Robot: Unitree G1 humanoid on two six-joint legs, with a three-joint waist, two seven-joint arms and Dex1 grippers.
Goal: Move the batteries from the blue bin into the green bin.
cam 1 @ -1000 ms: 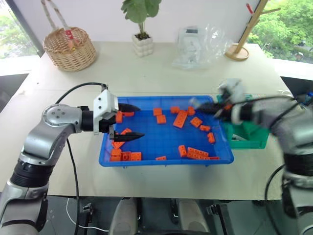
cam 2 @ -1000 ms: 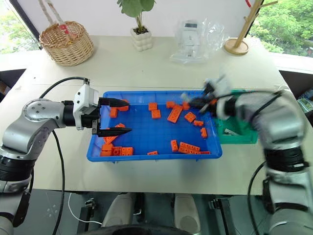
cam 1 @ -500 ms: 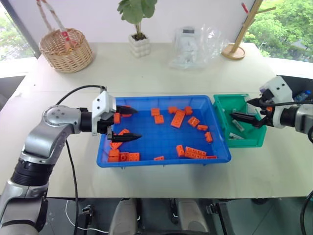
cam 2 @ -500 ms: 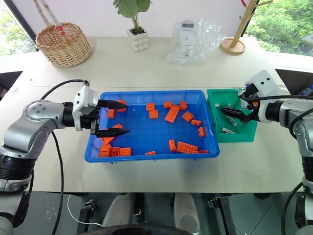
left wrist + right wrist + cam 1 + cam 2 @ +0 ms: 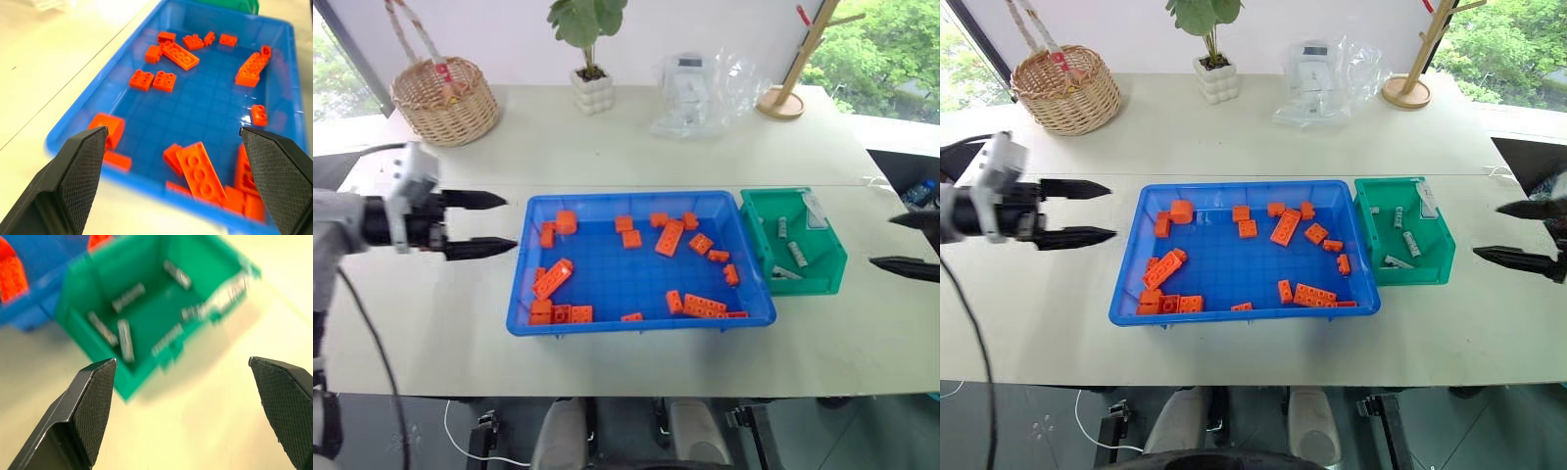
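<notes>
Batteries: several grey cylinders lie on the floor of the green bin, which stands against the right end of the blue bin near the table's front right. The blue bin holds orange bricks scattered across its floor; no battery can be made out among them, so the transfer appears complete.

Left gripper: fingers wide, empty, over bare table off the blue bin's left end. Right gripper: fingers wide, empty, over the table's right edge, clear of the green bin.

Risks: a battery hidden under or beside a brick would go uncollected, since the heads-up views cannot rule that out. The green bin sits near the right edge; a gripper swinging inward could knock it and spill the batteries.
</notes>
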